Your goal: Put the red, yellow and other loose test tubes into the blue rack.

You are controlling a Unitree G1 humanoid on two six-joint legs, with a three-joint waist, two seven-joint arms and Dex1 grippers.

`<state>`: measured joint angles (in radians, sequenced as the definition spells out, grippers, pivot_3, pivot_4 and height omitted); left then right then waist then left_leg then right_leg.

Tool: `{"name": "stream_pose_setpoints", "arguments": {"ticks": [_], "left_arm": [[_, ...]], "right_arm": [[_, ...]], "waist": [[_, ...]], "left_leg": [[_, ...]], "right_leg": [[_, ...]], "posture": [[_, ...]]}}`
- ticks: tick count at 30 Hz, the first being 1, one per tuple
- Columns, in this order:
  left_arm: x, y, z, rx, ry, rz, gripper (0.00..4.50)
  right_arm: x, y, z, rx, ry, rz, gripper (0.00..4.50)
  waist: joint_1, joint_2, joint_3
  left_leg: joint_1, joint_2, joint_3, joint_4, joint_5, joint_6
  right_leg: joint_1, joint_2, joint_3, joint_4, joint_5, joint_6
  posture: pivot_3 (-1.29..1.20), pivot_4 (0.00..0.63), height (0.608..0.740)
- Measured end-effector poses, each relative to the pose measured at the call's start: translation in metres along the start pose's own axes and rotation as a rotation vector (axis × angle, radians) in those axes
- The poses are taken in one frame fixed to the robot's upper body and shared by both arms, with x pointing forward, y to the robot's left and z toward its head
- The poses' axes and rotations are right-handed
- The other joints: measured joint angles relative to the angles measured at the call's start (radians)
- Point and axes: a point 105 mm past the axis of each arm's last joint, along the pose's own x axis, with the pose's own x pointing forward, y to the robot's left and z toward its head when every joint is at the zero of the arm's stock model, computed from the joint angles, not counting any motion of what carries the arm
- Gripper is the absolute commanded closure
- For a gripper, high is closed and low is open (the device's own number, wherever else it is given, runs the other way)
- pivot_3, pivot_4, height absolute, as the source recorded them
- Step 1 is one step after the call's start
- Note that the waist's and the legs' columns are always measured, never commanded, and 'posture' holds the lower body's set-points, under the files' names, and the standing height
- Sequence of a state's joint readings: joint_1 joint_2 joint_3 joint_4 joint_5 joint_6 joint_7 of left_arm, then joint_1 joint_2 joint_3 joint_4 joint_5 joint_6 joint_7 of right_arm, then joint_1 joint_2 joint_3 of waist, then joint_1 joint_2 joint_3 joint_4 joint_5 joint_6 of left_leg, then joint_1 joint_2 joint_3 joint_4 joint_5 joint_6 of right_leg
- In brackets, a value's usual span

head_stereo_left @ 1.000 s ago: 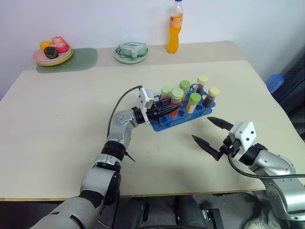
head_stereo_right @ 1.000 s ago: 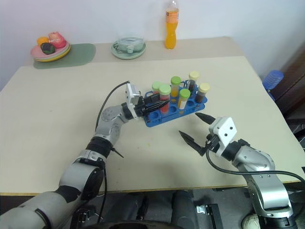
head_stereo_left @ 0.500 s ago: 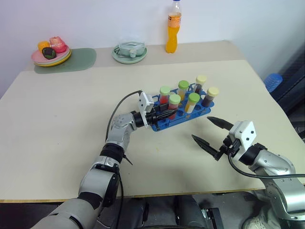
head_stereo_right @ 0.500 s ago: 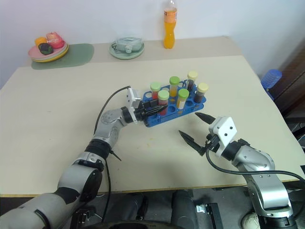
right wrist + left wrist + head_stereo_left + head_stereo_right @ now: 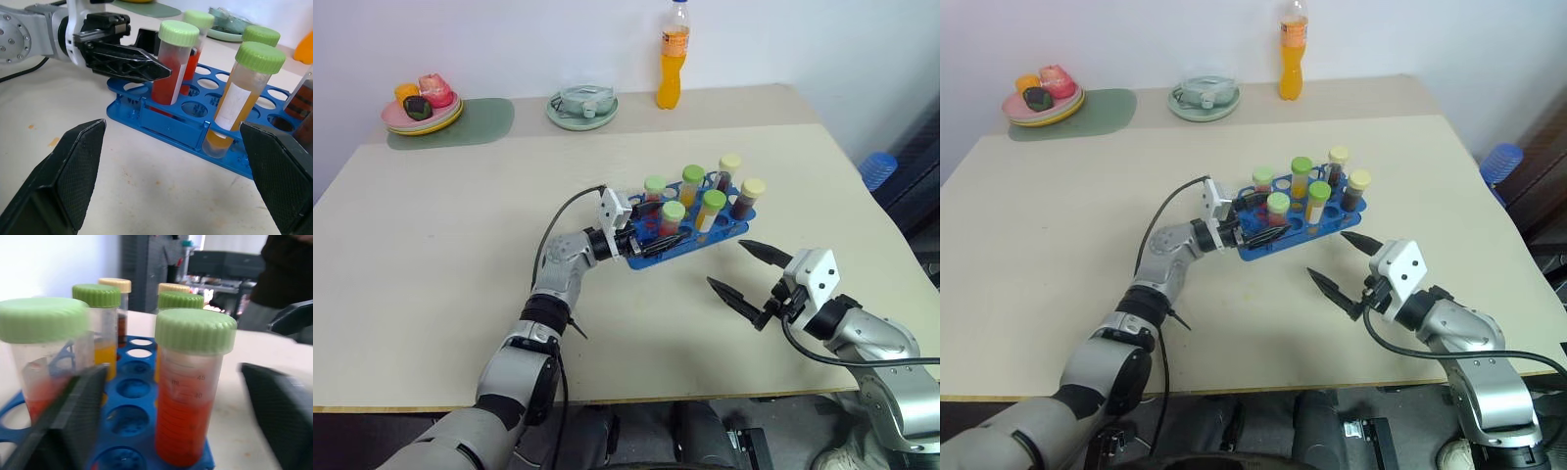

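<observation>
Blue rack point(image 5: 690, 238) near mid-worktop point(image 5: 440, 245), six capped tubes upright in it. Red tube point(image 5: 672, 219) with green cap seated in the rack's near row, flanked by the left tool point(image 5: 651, 235), fingers spread wide and not gripping. Yellow tube point(image 5: 709, 211) just beside, same row. Right tool point(image 5: 741, 269) near the rack's front edge, jaws wide, holding nothing.

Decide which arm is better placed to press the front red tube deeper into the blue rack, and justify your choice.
Left. Its open gripper flanks the red tube in the blue rack; the right gripper hovers open, apart from the rack.
</observation>
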<state>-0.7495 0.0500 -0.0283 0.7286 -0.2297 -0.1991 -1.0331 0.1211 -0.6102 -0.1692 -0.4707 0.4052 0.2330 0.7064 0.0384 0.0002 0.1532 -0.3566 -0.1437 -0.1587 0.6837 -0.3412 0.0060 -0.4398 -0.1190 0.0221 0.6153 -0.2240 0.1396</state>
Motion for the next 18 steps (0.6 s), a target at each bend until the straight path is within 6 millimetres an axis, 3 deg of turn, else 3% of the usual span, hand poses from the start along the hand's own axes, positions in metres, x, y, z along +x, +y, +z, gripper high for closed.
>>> {"name": "stream_pose_setpoints", "arguments": {"ticks": [6, 14, 18], "left_arm": [[-0.019, 0.000, 0.001, 0.050, 0.052, 0.058, 0.03], [-0.076, -0.011, -0.004, 0.081, 0.119, 0.127, 0.03], [-0.102, -0.012, 0.005, 0.068, 0.109, 0.169, 0.03]], "right_arm": [[-0.003, 0.000, -0.005, 0.012, 0.018, -0.005, 0.00], [-0.010, -0.022, -0.023, 0.030, 0.078, -0.110, 0.00], [-0.015, -0.029, -0.027, 0.033, 0.081, -0.133, 0.00]], "waist": [[-0.002, 0.000, 0.000], [0.003, 0.000, 0.000], [0.000, 0.001, 0.000]], "left_leg": [[0.000, 0.000, 0.000, 0.000, 0.000, 0.000], [0.000, 0.000, 0.000, 0.000, 0.000, 0.000], [0.001, 0.000, 0.000, -0.001, 0.000, 0.000]], "right_leg": [[0.000, 0.000, 0.000, 0.000, 0.000, 0.000], [0.000, 0.000, 0.000, 0.000, 0.000, 0.000], [0.000, 0.000, 0.000, 0.000, 0.000, 0.000]], "posture": [[0.00, 0.150, 0.740], [0.00, 0.150, 0.740], [0.00, 0.150, 0.740]]}}
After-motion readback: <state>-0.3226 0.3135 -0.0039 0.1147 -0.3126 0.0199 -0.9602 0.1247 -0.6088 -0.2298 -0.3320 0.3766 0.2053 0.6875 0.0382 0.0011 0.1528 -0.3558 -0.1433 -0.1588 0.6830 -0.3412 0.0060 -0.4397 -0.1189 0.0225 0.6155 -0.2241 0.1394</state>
